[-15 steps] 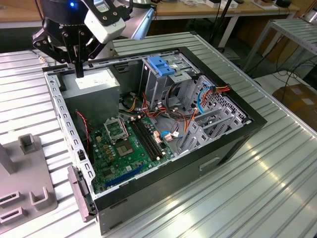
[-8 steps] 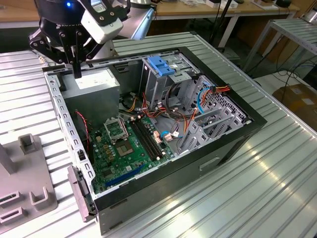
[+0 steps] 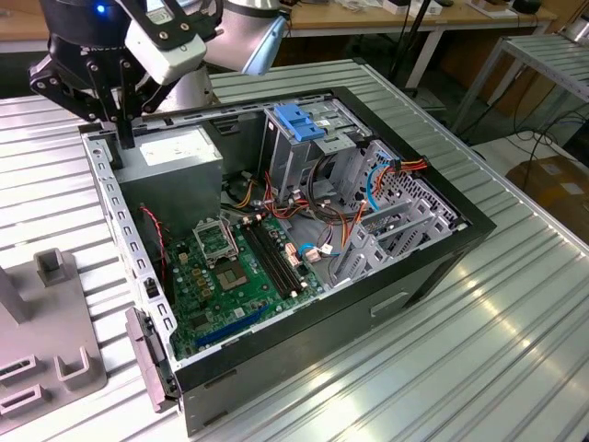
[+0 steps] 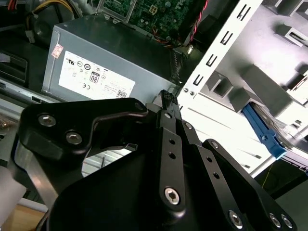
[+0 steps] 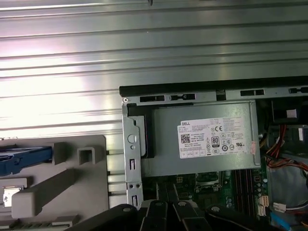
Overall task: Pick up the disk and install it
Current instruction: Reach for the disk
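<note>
The pincer (image 3: pixel 123 140) is seen closed on nothing at the upper left of the exterior view, poised over the corner rim of the open computer case (image 3: pixel 442 249), just beside the grey power box (image 3: pixel 170 152). The disk (image 5: pixel 21 160) is judged not yet picked up. Its blue rail is seen in the first wrist view, seated in a grey holder (image 5: pixel 72 192) on the desk (image 3: pixel 515 350) just outside the case wall, where open room is left above it.
</note>
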`<state>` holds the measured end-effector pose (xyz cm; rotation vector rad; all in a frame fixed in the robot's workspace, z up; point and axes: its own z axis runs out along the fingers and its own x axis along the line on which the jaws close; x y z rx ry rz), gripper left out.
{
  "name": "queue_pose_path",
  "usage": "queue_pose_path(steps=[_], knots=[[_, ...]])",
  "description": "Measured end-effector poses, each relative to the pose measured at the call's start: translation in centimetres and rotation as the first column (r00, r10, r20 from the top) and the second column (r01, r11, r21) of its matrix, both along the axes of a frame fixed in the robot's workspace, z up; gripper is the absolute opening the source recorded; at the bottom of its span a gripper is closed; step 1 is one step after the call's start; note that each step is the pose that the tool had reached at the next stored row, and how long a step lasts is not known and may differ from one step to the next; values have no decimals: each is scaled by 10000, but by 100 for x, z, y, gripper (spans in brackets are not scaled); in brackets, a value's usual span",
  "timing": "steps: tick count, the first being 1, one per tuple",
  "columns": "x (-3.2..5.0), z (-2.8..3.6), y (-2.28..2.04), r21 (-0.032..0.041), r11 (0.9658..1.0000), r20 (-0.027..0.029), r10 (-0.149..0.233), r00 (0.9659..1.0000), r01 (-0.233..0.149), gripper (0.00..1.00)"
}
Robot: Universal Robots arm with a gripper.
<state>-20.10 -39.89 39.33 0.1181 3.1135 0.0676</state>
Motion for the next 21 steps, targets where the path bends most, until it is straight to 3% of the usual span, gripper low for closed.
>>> queue_pose_path(steps=[4, 5, 8, 10, 21], knots=[[-59, -10, 3, 2, 10000, -19, 0, 10000, 0, 11], [-65, -10, 3, 2, 10000, -55, 1, 10000, -1, 11], [-80, -10, 3, 4, 10000, -245, 0, 9997, 0, 11], [-86, -9, 3, 2, 10000, -324, 0, 9995, 0, 11], [-207, -10, 3, 4, 10000, -469, 1, 9989, -1, 11]])
